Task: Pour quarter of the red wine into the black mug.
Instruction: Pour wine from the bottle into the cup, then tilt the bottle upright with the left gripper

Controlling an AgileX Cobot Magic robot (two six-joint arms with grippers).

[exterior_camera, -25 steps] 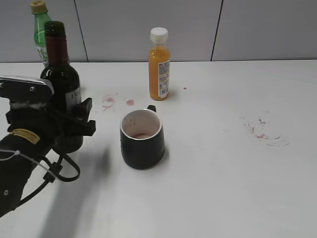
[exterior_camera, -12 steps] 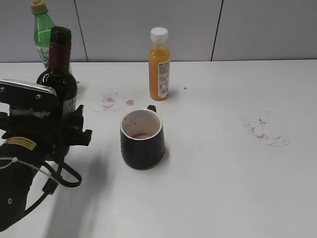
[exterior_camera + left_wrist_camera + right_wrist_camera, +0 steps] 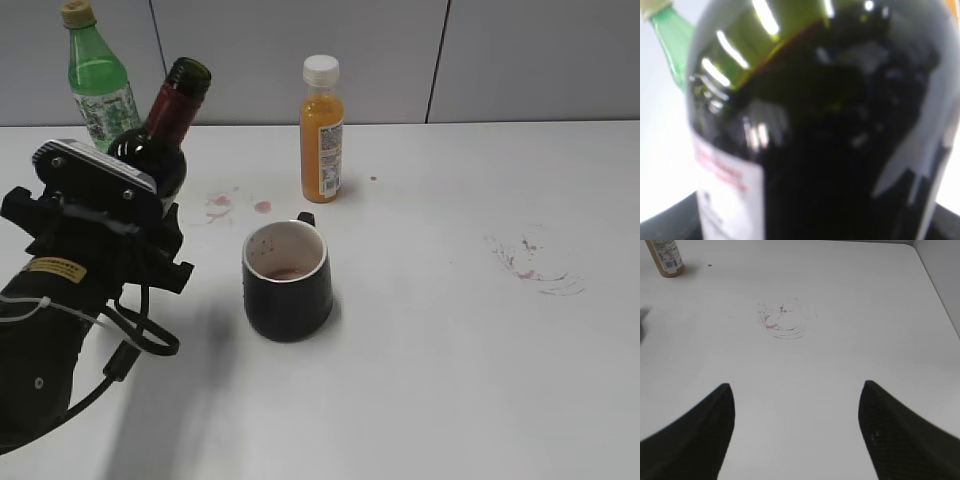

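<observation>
My left gripper (image 3: 150, 235) is shut on the red wine bottle (image 3: 165, 135) and holds it off the table, tilted with its open neck pointing up and right toward the black mug (image 3: 287, 280). The mug stands upright at the table's middle, white inside with a little red at the bottom, its handle at the back. In the left wrist view the dark bottle (image 3: 840, 125) with its white label fills the frame and hides the fingers. My right gripper (image 3: 796, 395) is open and empty over bare table; it does not show in the exterior view.
A green soda bottle (image 3: 95, 80) stands at the back left, just behind the wine bottle. An orange juice bottle (image 3: 322, 130) with a white cap stands behind the mug, and shows in the right wrist view (image 3: 667, 257). Red wine stains (image 3: 535, 265) mark the table at right.
My left gripper has lifted the wine bottle and tilted it to the right toward the mug. The mug and the other bottles have not moved.
</observation>
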